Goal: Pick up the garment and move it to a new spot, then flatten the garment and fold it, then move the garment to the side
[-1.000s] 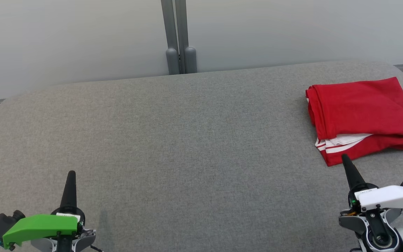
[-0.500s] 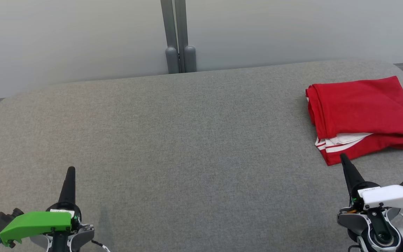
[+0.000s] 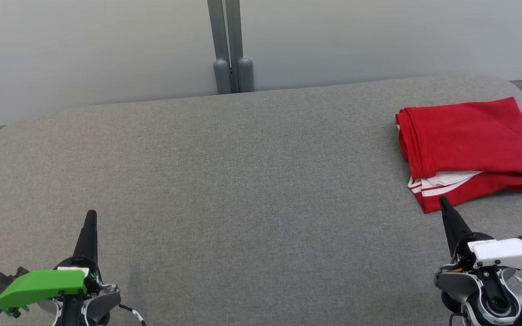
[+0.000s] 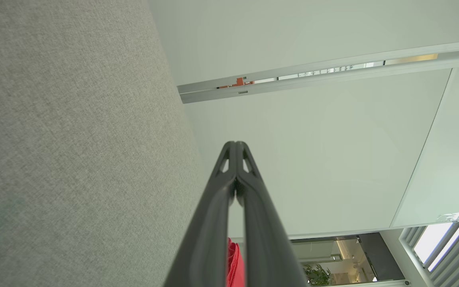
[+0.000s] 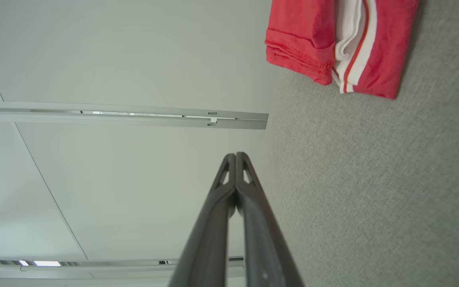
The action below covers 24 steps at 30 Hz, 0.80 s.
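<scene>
Garment (image 3: 465, 136) lies folded at the right of the worktop (image 3: 243, 181); I judge the final step done; left tool (image 3: 89, 219) and right tool (image 3: 444, 207) pinched closed, empty; next I'd only park both

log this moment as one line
folded red-and-white garment, right side of grey fabric surface | left gripper shut, empty | right gripper shut, empty
</scene>
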### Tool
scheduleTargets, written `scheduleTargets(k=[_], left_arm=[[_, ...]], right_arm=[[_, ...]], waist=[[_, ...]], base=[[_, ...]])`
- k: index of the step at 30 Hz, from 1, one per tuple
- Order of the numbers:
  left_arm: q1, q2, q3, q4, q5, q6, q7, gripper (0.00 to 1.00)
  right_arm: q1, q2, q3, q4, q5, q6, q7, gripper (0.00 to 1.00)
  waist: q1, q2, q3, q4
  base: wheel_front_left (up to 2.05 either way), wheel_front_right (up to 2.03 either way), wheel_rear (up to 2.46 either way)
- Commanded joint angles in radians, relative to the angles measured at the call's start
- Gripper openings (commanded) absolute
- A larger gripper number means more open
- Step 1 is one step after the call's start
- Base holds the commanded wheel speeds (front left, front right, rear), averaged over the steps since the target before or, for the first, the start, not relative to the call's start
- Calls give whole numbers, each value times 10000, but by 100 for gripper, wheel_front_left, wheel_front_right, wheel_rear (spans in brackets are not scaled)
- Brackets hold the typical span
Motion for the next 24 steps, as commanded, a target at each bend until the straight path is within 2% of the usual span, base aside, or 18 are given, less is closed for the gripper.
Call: scheduleTargets(k=[1,16,24], left_arm=[[-179,-2,59,-24,-232,11,63,0],[-292,-16,131,-5,-1178,18,330,0],[-276,-15,126,-5,-1123,18,324,0]], right_arm=[[-120,13,-56,5,179,7,69,0],[-186,194,-237,56,1014,7,341,0],[-173,186,-232,55,965,7,318,0]], waist=[[0,-1,4,-1],[0,-1,49,-16],[0,-1,49,-16]], base=[[0,0,0],[0,0,0],[0,0,0]])
